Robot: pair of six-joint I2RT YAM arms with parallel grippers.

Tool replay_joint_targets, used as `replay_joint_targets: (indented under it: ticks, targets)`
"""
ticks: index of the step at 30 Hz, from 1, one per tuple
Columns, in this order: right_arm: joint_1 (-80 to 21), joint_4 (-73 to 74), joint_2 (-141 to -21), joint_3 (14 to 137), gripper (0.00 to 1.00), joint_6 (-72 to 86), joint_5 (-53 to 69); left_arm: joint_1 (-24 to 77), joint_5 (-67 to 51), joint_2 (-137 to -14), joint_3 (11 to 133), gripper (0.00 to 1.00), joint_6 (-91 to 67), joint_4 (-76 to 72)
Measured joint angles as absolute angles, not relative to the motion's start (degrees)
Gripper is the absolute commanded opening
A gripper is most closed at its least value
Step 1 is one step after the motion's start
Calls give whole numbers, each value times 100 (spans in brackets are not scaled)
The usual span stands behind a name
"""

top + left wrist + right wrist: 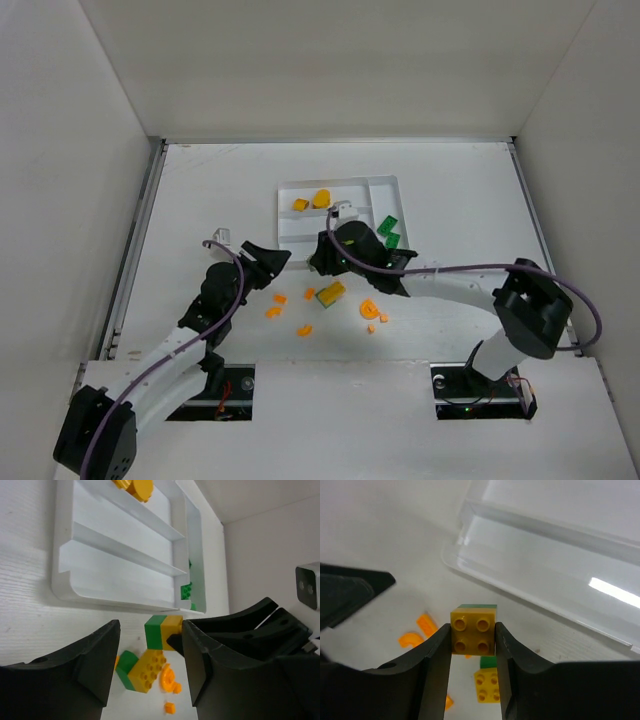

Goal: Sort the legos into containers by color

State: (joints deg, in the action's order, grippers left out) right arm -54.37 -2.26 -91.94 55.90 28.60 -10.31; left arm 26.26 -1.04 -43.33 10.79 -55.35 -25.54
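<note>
Right gripper [472,647] pinches a joined yellow-and-green brick [473,629] just outside the white tray [535,555]. Left gripper [151,635], jaws parted and empty, faces it. Holding firm would likely let the left pull off the green half.

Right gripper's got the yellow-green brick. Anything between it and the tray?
Nothing visible. The yellow-green brick sits clamped in the right gripper, only bare table before the tray's near wall. The left gripper is off to the side, open.

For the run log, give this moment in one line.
left fingers: open, empty | right fingers: shut on yellow-and-green studded plastic brick | white plastic tray: yellow pieces, green pieces inside | flat orange bits: on table
</note>
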Motion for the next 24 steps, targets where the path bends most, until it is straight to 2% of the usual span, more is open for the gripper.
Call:
replay_joint_targets:
  ticks: [4, 9, 16, 24]
  targets:
    - [-4974, -1190, -8757, 5164, 26, 3669, -460, 2823, -78, -4421, 1079, 51, -5959, -3177]
    - [-4532, -2349, -8774, 4694, 25, 4842, 233, 2893, -12, -4757, 1079, 53, -6490, -4010]
    - [-4421, -3809, -9037, 4368, 26, 6193, 862, 2882, 3, -5428, 1079, 54, -7201, -4954]
    - [-4346, -4943, -9253, 4158, 26, 7032, 1057, 2836, -16, -5883, 1081, 51, -7723, -5472]
